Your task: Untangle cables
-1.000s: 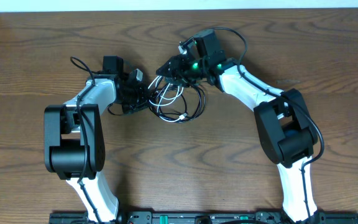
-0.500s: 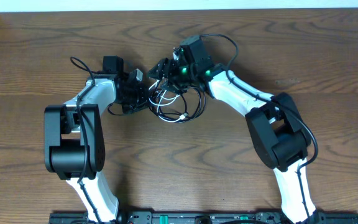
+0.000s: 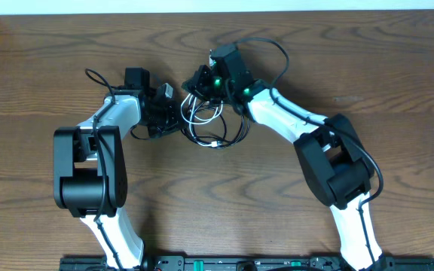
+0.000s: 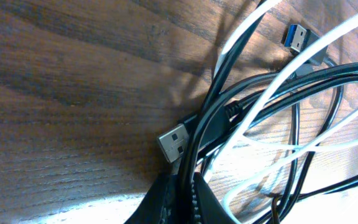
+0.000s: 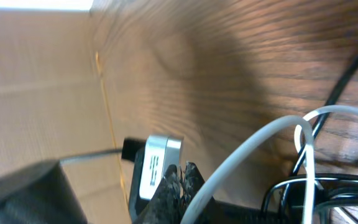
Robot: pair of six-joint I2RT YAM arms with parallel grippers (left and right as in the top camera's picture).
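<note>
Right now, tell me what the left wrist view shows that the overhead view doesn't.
Only the left wrist view: a silver USB plug and a blue-tongued plug up close, and the left gripper shut on black cables. Only the overhead: both arms whole, with the right gripper at the upper edge of the tangle. Both: the white cable looped through the black ones on the wooden table.

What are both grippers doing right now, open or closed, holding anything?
Left gripper: closed on a black cable.
Right gripper: closed; whether it pinches the white cable cannot be told.
</note>
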